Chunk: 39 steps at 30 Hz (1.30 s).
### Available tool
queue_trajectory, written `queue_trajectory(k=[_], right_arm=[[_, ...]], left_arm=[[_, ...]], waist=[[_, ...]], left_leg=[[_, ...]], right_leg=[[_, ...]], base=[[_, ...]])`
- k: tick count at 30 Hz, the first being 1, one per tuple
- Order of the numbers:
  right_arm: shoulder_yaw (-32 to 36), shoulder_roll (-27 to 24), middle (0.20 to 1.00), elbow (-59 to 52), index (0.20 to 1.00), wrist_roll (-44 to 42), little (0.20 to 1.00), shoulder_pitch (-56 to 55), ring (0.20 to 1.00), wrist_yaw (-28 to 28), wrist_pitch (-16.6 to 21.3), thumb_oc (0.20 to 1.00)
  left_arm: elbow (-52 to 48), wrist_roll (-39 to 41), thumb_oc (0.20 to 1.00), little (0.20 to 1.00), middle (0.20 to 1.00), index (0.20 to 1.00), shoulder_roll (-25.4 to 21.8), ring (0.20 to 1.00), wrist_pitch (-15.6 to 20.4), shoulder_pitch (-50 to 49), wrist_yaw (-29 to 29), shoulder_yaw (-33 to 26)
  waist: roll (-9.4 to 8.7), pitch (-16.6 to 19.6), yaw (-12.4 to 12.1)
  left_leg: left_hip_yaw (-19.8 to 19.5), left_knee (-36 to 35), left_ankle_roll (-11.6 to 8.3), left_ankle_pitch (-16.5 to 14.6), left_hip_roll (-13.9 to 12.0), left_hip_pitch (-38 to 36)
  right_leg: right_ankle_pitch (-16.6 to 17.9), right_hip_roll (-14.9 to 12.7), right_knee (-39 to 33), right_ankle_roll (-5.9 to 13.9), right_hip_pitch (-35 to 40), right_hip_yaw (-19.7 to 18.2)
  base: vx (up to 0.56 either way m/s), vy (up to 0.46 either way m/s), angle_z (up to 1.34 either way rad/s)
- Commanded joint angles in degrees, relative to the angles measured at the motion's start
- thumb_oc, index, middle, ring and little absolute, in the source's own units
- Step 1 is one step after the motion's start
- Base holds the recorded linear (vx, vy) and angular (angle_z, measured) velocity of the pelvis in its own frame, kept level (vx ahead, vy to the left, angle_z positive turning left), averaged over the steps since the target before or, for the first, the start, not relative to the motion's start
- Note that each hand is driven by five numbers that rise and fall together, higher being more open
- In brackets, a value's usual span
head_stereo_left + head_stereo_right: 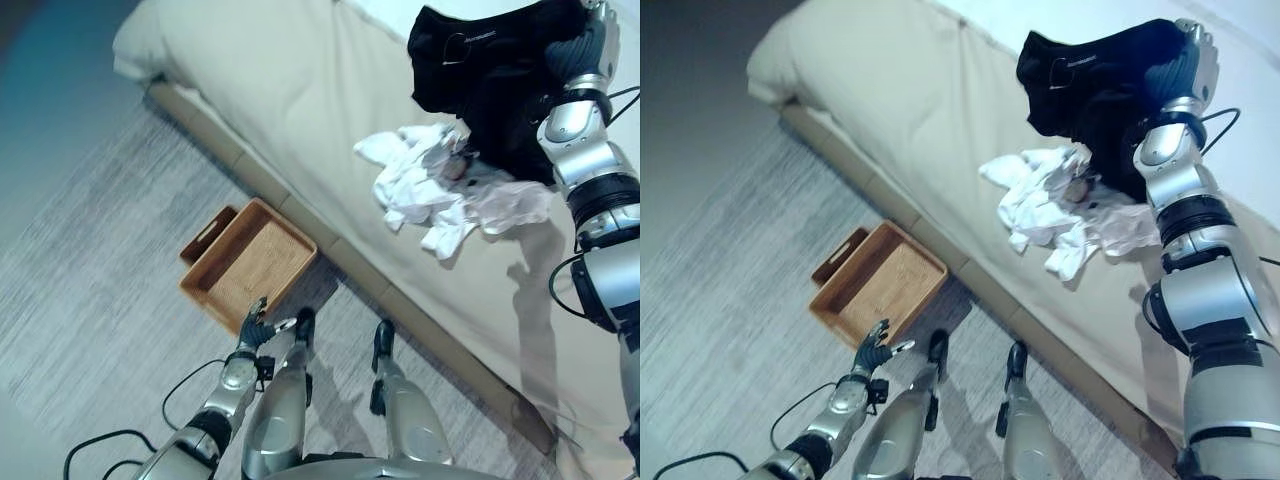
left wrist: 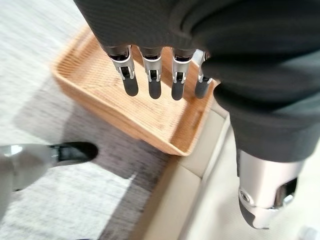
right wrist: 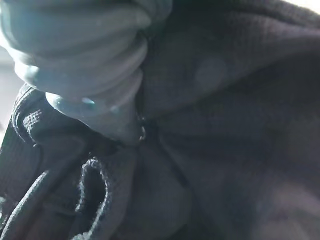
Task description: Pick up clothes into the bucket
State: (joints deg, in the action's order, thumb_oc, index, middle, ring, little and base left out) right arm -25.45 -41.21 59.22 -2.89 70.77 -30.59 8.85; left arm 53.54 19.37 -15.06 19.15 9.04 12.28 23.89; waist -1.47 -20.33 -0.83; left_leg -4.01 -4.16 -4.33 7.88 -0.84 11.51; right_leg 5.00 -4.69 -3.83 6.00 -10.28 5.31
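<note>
the black garment (image 1: 490,75) is gripped in the curled fingers of the right hand (image 1: 590,45), raised over the bed (image 1: 270,90) and hanging below the fingers. the wicker tray (image 1: 875,285) lies well apart — down on the floor, just beyond the relaxed, straight fingers of the left hand (image 2: 150,75), which is nearer. white clothes (image 1: 430,190) are left on the bed.

Bed and floor
A beige bed (image 1: 300,90) with a padded base edge runs diagonally beside a grey carpeted floor (image 1: 90,250); its cover lies smooth along the near side.
</note>
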Motion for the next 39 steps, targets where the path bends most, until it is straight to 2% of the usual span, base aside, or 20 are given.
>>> queue_trajectory(k=[1,3,6,7,8,10,11,12,15,18,23,29,31,35,39], right_arm=[[0.1,-4.4,0.200,-7.7,0.200,2.1,0.200,-3.7,0.200,-2.2,3.4,0.200],[3.0,-5.8,0.200,-12.8,0.200,3.6,0.200,-8.7,0.200,-1.3,3.0,0.200],[4.1,-6.0,0.200,-14.8,0.200,4.0,0.200,-10.6,0.200,-0.9,2.9,0.200],[6.5,-5.8,0.200,-19.2,0.200,4.4,0.200,-15.6,0.200,0.9,2.9,0.200],[6.7,-5.8,0.200,-19.4,0.200,4.4,0.200,-15.9,0.200,0.9,2.9,0.200],[8.0,-6.6,0.200,-23.1,0.200,5.3,0.200,-19.3,0.200,3.0,2.9,0.200],[8.1,-6.6,0.200,-23.2,0.200,5.3,0.200,-19.4,0.200,3.1,2.8,0.200],[8.9,-7.8,0.200,-26.8,0.200,5.3,0.200,-21.9,0.200,4.7,2.8,0.200],[10.4,-7.9,0.200,-29.5,0.200,5.1,0.200,-24.4,0.200,5.4,2.9,0.200],[12.3,-8.6,0.200,-33.3,0.200,3.4,0.200,-26.9,0.200,7.2,3.4,0.200],[12.9,-9.5,0.200,-36.5,0.200,2.3,0.200,-28.5,0.200,9.3,3.6,0.200],[12.3,-10.3,0.200,-40.5,0.200,0.5,0.200,-29.9,0.200,12.9,4.3,0.200],[8.9,-11.8,0.200,-43.7,0.200,-1.4,0.200,-27.4,0.200,16.2,4.9,0.200],[6.3,-12.8,0.200,-47.0,0.200,-4.1,0.200,-25.3,0.200,18.7,5.3,0.200],[2.9,-11.4,0.200,-50.7,0.200,-7.2,0.200,-23.0,0.200,21.3,5.6,0.200]], left_arm=[[-3.0,0.7,1.000,1.000,1.000,1.000,1.3,1.000,1.5,-3.4,-1.9,-1.0],[-9.2,2.2,1.000,1.000,1.000,1.000,0.7,1.000,1.7,-4.3,-2.8,-2.1],[-10.7,2.6,1.000,1.000,1.000,1.000,0.4,1.000,1.6,-4.6,-3.2,-2.5],[-15.8,3.4,1.000,1.000,1.000,1.000,-0.4,1.000,1.7,-4.1,-4.3,-2.8],[-15.9,3.4,1.000,1.000,1.000,1.000,-0.5,1.000,1.6,-4.2,-4.3,-2.8],[-20.6,5.1,1.000,1.000,1.000,1.000,-0.8,1.000,1.0,-4.2,-6.3,-2.7],[-20.7,5.1,1.000,1.000,1.000,1.000,-0.9,1.000,1.0,-4.2,-6.3,-2.7],[-25.6,7.5,1.000,1.000,1.000,1.000,-1.7,1.000,0.1,-4.8,-8.5,-2.7],[-29.1,8.7,1.000,1.000,1.000,1.000,-2.6,1.000,-0.7,-5.5,-9.6,-2.4],[-33.6,6.8,1.000,1.000,1.000,1.000,-4.9,1.000,-1.8,-4.0,-10.5,-1.6],[-38.1,2.8,1.000,1.000,1.000,1.000,-7.4,1.000,-2.2,-1.5,-10.2,-1.4],[-42.1,1.7,1.000,1.000,1.000,1.000,-9.6,1.000,-2.8,1.3,-11.5,-0.6],[-43.5,1.8,1.000,1.000,1.000,1.000,-10.6,1.000,-2.9,5.4,-12.8,2.1],[-44.0,1.7,1.000,1.000,1.000,1.000,-10.1,1.000,-3.2,8.8,-12.9,4.3],[-43.1,1.1,1.000,1.000,1.000,1.000,-7.5,1.000,-3.9,14.3,-11.6,6.9]], waist=[[-0.79,6.7,0.9],[-0.59,9.0,1.9],[-0.66,9.6,2.1],[-0.58,12.2,3.0],[-0.66,12.1,2.9],[-0.65,15.0,3.5],[-0.69,14.9,3.5],[-0.58,16.9,3.8],[-0.49,18.0,4.2],[-0.38,20.5,4.8],[-0.47,21.6,5.0],[-0.74,22.1,4.8],[-1.13,22.2,5.0],[-1.42,22.3,5.4],[-1.69,21.9,5.5]], left_leg=[[1.6,6.1,2.23,-7.9,1.9,-3.9],[2.2,8.1,2.12,-9.8,1.6,-6.7],[2.4,8.8,2.21,-10.5,1.5,-7.9],[3.0,10.2,2.48,-12.2,1.4,-11.4],[3.0,10.2,2.48,-12.2,1.4,-11.6],[3.3,10.1,2.42,-12.9,1.4,-13.9],[3.3,10.1,2.42,-12.9,1.4,-14.1],[3.4,10.0,2.37,-13.2,1.4,-15.2],[3.6,9.8,2.36,-13.4,1.4,-16.4],[4.2,8.1,2.27,-12.7,1.1,-17.8],[4.6,7.6,2.40,-12.9,1.0,-18.8],[4.8,7.4,2.65,-13.2,1.0,-19.5],[4.6,6.4,2.56,-12.5,0.9,-19.5],[4.4,5.2,2.34,-11.7,0.6,-19.4],[3.9,5.3,2.43,-11.5,0.8,-19.2]], right_leg=[[-4.7,-0.9,7.2,0.35,0.8,-1.6],[-7.0,-0.7,9.7,0.11,3.5,-1.7],[-7.7,-0.6,10.5,0.02,4.6,-1.8],[-9.1,-0.4,12.2,-0.02,7.7,-2.4],[-9.1,-0.4,12.2,-0.01,7.9,-2.4],[-9.5,-0.6,11.5,0.15,11.0,-2.1],[-9.5,-0.6,11.4,0.16,11.1,-2.1],[-9.3,-0.7,10.7,0.21,12.7,-2.0],[-9.4,-0.9,10.0,0.25,14.0,-1.7],[-8.8,-1.0,8.6,0.40,15.4,-1.2],[-8.6,-1.1,7.7,0.51,16.4,-1.0],[-8.4,-1.2,7.4,0.70,17.1,-1.2],[-8.0,-1.2,6.9,0.70,17.1,-1.2],[-7.6,-1.2,6.3,0.76,17.0,-0.7],[-7.3,-1.3,6.4,0.74,16.8,-0.5]], base=[[0.12,-0.004,-0.27],[0.13,-0.023,-0.30],[0.10,-0.013,-0.12],[0.13,-0.021,-0.08],[0.17,-0.024,-0.09],[0.08,-0.016,-0.12],[0.10,-0.028,-0.07],[0.06,-0.015,-0.04],[0.05,-0.007,-0.03],[0.01,0.001,0.00],[0.00,0.000,0.00],[0.00,0.000,0.00],[0.00,0.000,0.00],[0.00,0.000,0.00],[0.00,0.000,0.00]])
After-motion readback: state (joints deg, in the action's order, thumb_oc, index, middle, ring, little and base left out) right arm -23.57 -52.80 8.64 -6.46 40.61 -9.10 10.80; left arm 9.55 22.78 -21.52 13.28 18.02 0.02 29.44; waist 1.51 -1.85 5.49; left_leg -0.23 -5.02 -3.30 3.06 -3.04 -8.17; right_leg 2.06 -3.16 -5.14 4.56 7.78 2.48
